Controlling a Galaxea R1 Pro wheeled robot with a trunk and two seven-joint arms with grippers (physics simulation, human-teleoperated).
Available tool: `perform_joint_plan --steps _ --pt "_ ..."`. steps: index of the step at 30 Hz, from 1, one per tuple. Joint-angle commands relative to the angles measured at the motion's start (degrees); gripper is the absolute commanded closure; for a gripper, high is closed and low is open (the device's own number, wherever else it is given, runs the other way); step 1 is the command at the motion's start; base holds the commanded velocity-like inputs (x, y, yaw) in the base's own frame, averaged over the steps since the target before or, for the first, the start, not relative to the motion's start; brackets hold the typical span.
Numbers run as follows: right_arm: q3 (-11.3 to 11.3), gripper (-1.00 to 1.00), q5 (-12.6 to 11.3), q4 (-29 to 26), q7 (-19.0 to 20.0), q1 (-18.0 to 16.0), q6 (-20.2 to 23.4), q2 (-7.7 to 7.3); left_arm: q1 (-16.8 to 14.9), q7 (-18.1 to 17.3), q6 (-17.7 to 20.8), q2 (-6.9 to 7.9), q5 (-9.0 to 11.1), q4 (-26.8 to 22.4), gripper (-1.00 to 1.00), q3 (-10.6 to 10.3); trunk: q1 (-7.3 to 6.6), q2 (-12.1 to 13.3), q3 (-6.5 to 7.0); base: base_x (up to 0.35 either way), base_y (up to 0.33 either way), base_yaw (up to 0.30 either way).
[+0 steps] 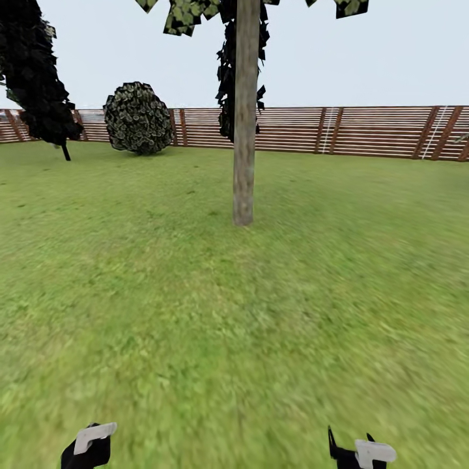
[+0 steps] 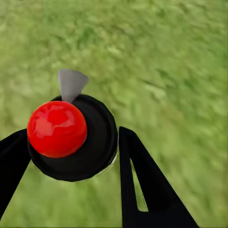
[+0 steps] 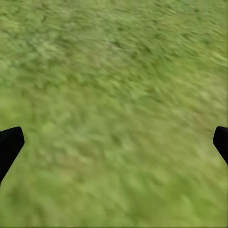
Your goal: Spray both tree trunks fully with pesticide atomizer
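In the left wrist view the pesticide atomizer (image 2: 57, 128) shows end-on: a glossy red ball on a round black top, with a small grey nozzle. My left gripper (image 2: 71, 142) is shut on it, its black fingers (image 2: 137, 175) against both sides. In the head view my left gripper (image 1: 91, 444) sits low at the left over the lawn. One tree stands straight ahead, its grey-tan tree trunk (image 1: 243, 130) rising bare from the grass to mottled leaves (image 1: 185, 13). My right gripper (image 1: 365, 451) hangs low at the right; the right wrist view shows the right gripper (image 3: 114, 142) open over grass.
Green lawn (image 1: 234, 312) stretches from me to the trunk. A brown slatted fence (image 1: 345, 130) closes the far side. A round shrub (image 1: 138, 118) and a near-black cypress (image 1: 32, 71) stand at the back left.
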Motion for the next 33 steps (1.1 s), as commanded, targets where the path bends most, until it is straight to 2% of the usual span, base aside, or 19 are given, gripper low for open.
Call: perform_joint_plan --steps 1,33 --pt "0.01 -1.00 0.00 0.03 -0.11 -0.03 -0.16 0.00 -0.04 -0.23 -0.16 -0.01 0.30 0.04 1.00 0.11 0.03 -0.02 -0.05 0.339 0.000 0.000" --pt "0.01 -1.00 0.00 0.10 -0.11 -0.03 -0.16 0.00 -0.04 -0.23 -0.16 -0.01 0.30 0.04 1.00 0.12 0.03 -0.02 -0.05 0.339 0.000 0.000"
